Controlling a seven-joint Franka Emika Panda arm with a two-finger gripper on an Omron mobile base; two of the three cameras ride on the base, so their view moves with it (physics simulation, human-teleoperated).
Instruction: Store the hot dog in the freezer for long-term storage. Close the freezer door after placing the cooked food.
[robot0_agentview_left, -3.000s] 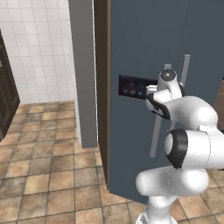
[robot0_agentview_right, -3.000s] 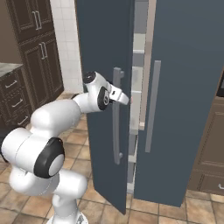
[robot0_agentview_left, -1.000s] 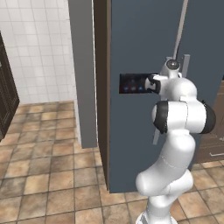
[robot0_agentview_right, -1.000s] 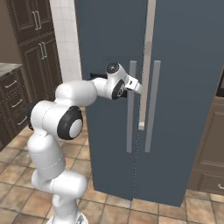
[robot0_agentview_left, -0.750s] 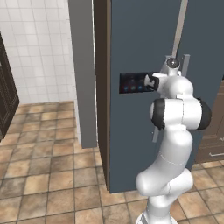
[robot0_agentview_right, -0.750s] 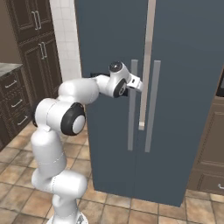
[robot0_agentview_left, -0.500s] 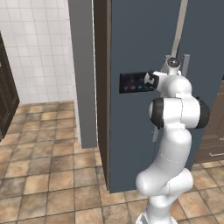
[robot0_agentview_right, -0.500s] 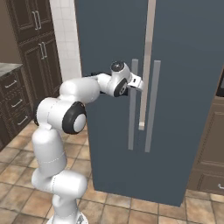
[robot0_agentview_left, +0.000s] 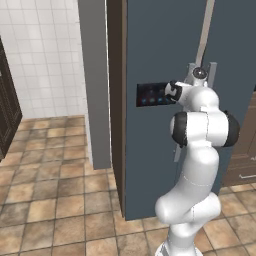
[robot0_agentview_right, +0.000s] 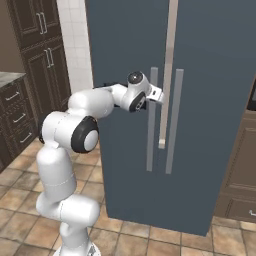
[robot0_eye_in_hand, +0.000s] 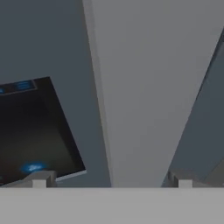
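The big dark blue freezer door was shut flat against the fridge, next to the plain door on the other side. Its long grey handle ran up and down near the middle of the fridge, and the plain door's own grey handle stood just beside it. A black panel with small blue lights sat on the front of the freezer door.

The white arm reached out to the freezer door at about the height of the black panel. The gripper was right up close to the freezer door's handle. In the hand view, the grey handle ran between the two fingers, one on each side of it. The fingers were spread as wide as they go and were not squeezing anything.

The hot dog could not be seen with the door shut.

The floor had brown tiles. Dark wooden cabinets stood off to the left side.
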